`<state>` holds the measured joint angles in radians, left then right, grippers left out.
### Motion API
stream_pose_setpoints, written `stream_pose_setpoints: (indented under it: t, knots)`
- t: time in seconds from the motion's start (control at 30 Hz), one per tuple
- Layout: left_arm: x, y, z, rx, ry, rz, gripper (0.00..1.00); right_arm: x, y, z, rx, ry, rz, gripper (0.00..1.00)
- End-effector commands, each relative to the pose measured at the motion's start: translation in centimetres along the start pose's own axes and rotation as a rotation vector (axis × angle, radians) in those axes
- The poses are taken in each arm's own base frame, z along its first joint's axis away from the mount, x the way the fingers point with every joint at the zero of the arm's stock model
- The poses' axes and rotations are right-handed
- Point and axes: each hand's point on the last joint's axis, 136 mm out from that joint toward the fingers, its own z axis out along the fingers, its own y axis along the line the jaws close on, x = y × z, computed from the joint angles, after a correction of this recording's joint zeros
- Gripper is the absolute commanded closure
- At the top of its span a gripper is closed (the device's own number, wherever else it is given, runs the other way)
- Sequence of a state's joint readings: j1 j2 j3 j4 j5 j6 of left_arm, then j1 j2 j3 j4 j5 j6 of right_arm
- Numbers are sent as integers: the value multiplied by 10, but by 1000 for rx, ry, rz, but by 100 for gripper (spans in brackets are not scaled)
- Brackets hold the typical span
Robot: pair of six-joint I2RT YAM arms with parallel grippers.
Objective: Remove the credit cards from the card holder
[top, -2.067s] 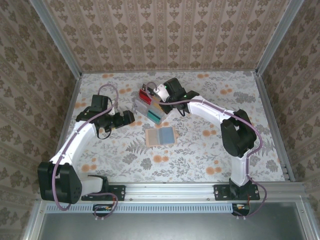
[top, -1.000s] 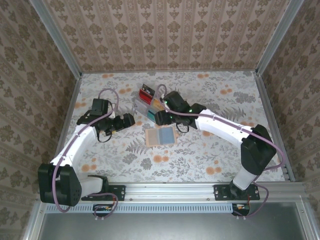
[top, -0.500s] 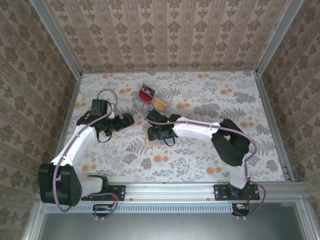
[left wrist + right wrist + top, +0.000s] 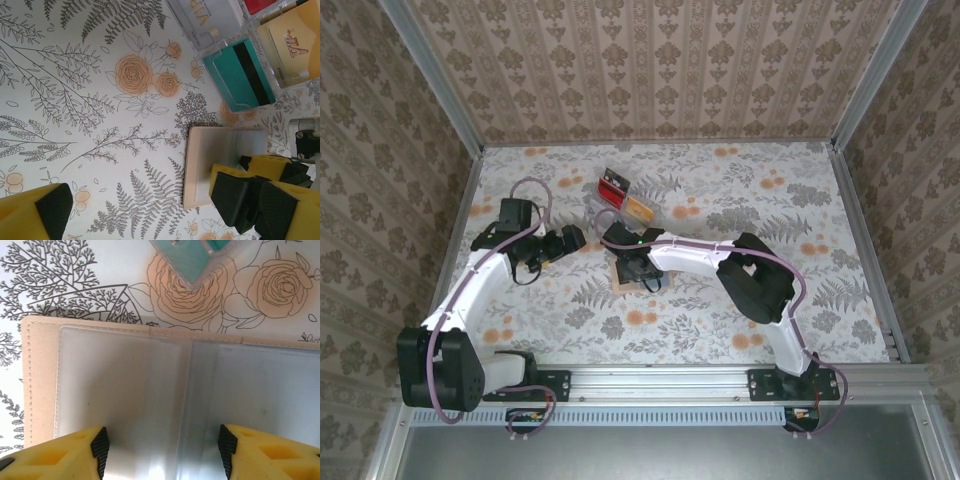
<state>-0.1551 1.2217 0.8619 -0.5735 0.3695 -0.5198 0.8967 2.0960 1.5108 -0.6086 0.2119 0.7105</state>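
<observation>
Card holder [image 4: 120, 385]: one; lies open and flat near the middle of the floral table [image 4: 750, 180], just in front of the clear stand [image 4: 216, 34]; tan border, two blue-grey pockets side by side under clear film.
Credit cards [image 4: 292, 40]: two counted with VIP lettering, one orange-yellow and one pale grey; both sit in slots of the stand, apart from the card holder; cannot tell whether any card sits in the pockets.
Other cards: three more in the stand, a teal card [image 4: 240, 75] with a black stripe nearest the card holder, and a red card [image 4: 612, 188] at the far end with a black one behind it.
Stand: one, tiered, with five cards in all.
Arms: two.
Right arm [image 4: 705, 255]: rises from its base at the near right, folds at a dark elbow, then runs left and low across the table to the card holder.
Right gripper [image 4: 162, 452]: points down onto the card holder; yellow fingers spread apart, one over each pocket, nothing clamped between them; cannot tell whether the tips touch the film.
Left arm [image 4: 470, 285]: climbs from the near left, bends right at the wrist.
Left gripper [image 4: 576, 238]: jaws spread wide, grips nothing; hangs low over the table, just left of the card holder and aimed toward it.
</observation>
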Motion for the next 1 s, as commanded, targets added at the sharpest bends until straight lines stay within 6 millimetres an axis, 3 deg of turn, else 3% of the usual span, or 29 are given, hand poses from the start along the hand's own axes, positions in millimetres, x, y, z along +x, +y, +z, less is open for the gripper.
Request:
stream_pose_setpoints:
  t: [0.0, 0.27, 0.37, 0.5, 0.63, 0.8, 0.87, 0.97]
  knots:
    - [-2, 1, -3, 4, -14, -12, 0, 17, -17, 15, 92, 54, -12, 40]
    - [-4, 1, -6, 5, -21, -14, 0, 25, -26, 20, 94, 68, 18, 63]
    - [-12, -3, -9, 12, -46, -17, 0, 13, -20, 10, 49, 30, 30, 64]
    - [-28, -8, -16, 11, -107, -15, 0, -21, 0, -33, -67, -100, 22, 48]
    - [-53, -11, -30, -16, -210, -5, 0, -63, 4, -97, -150, -293, 34, 35]
    - [-84, 3, -61, -136, -388, 8, 0, -93, -28, -166, -114, -529, 13, 25]
    - [-95, 13, -76, -193, -477, 6, 0, -100, -57, -189, -10, -625, -1, 22]
    - [-107, 32, -98, -294, -604, -3, 0, -106, -111, -211, 173, -717, 18, 4]
